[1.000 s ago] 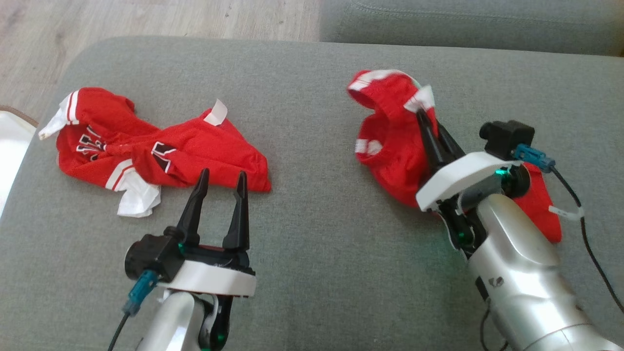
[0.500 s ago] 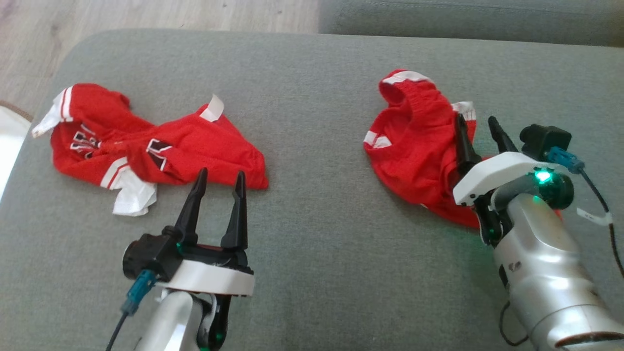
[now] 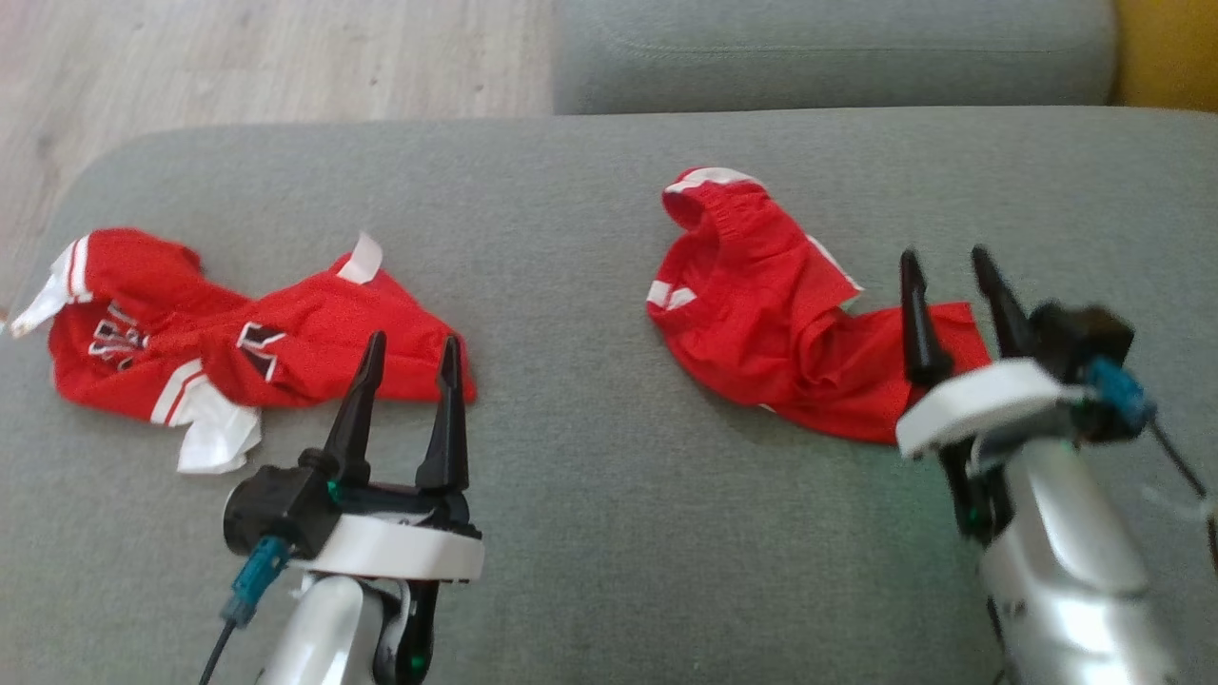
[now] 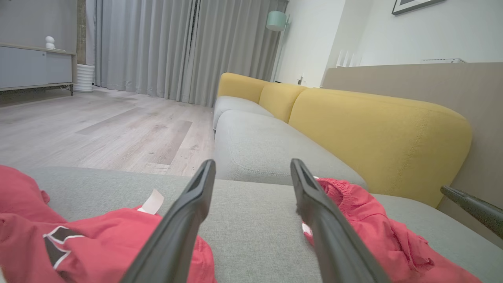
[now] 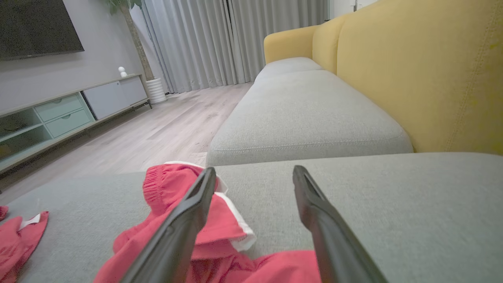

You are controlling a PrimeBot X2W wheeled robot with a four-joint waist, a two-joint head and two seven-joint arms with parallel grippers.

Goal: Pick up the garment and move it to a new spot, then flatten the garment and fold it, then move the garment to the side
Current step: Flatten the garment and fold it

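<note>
The garment (image 3: 761,314), red shorts with white trim, lies crumpled on the right half of the grey sofa cushion (image 3: 590,533). My right gripper (image 3: 944,253) stands open over its near right end, with nothing between the fingers. The right wrist view has the garment (image 5: 165,184) under and left of the open right gripper (image 5: 254,169). My left gripper (image 3: 413,339) is open and empty, its tips at the near edge of a second red garment (image 3: 238,342), a jersey with white trim and black lettering. From the left wrist, the open left gripper (image 4: 253,163) points between the jersey (image 4: 98,243) and the shorts (image 4: 373,224).
A further grey seat cushion (image 3: 818,57) adjoins the far edge. The yellow backrest (image 3: 1166,48) runs along the right. Wooden floor (image 3: 238,67) lies beyond the cushion's rounded far left corner. Bare cushion separates the two garments.
My right gripper opened and let go of the red shorts, which dropped onto the cushion. The right arm moved to the right. The head camera has shifted.
</note>
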